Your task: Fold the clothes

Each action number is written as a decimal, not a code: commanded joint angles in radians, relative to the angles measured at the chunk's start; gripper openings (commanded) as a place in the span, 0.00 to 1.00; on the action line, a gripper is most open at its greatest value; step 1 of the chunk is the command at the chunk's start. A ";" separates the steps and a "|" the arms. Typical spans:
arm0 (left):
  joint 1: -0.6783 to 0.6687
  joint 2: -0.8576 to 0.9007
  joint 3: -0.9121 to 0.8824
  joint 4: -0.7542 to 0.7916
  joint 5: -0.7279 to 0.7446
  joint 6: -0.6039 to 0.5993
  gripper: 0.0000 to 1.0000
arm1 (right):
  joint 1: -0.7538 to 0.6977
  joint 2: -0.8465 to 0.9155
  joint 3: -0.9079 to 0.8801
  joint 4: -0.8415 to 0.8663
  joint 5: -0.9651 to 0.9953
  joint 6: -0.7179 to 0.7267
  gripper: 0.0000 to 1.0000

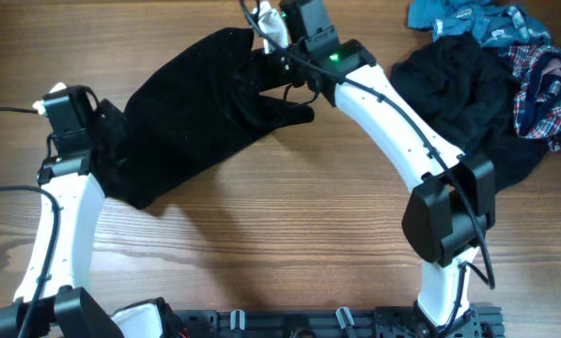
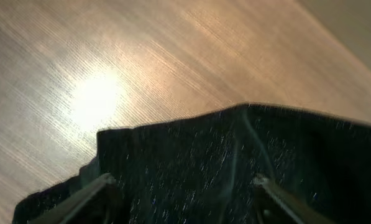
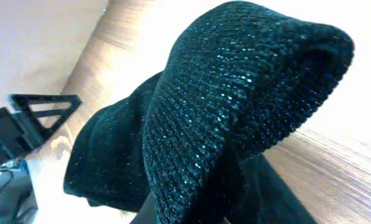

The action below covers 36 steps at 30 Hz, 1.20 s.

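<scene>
The large black textured garment [image 1: 186,113] hangs stretched diagonally above the table's left and middle. My left gripper [image 1: 106,127] is at its left edge. In the left wrist view this gripper [image 2: 182,182] is open, and the black cloth [image 2: 235,155] hangs in the air between the spread fingers [image 2: 104,182]. My right gripper [image 1: 269,58] reaches to the garment's far end and is shut on a fold of it. In the right wrist view the knit cloth [image 3: 235,81] rises in a hump from the jaws and hides them. No buttons show.
A pile of other clothes sits at the far right: a black one [image 1: 459,84], a teal-blue one [image 1: 468,19] and a red-blue plaid one [image 1: 543,89]. The right arm [image 1: 402,131] arches over the table's middle. Bare wood [image 1: 289,216] lies in front of the garment.
</scene>
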 commanded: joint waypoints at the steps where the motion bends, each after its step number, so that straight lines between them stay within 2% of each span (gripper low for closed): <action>1: 0.007 -0.013 0.003 0.028 0.065 -0.013 0.74 | -0.047 0.006 0.036 0.003 -0.026 -0.048 0.04; 9: -0.004 -0.010 0.003 0.034 0.126 -0.005 0.74 | -0.191 0.006 0.036 -0.085 -0.008 -0.127 0.04; 21: -0.106 0.020 0.003 0.087 0.125 -0.001 0.75 | -0.337 0.005 0.037 -0.208 -0.003 -0.217 0.04; 26: -0.107 0.039 0.003 0.095 0.126 0.019 0.76 | -0.311 -0.010 0.037 -0.216 -0.008 -0.224 0.04; 28: -0.107 0.033 0.003 0.118 0.125 0.066 0.79 | -0.284 -0.015 0.044 -0.208 -0.008 -0.222 0.04; 30: -0.097 0.018 0.011 0.134 0.121 0.081 0.90 | -0.251 -0.015 0.063 -0.205 -0.008 -0.213 0.04; 36: -0.042 -0.067 0.064 0.134 0.122 0.082 0.93 | -0.141 -0.015 0.082 -0.120 -0.008 -0.130 0.04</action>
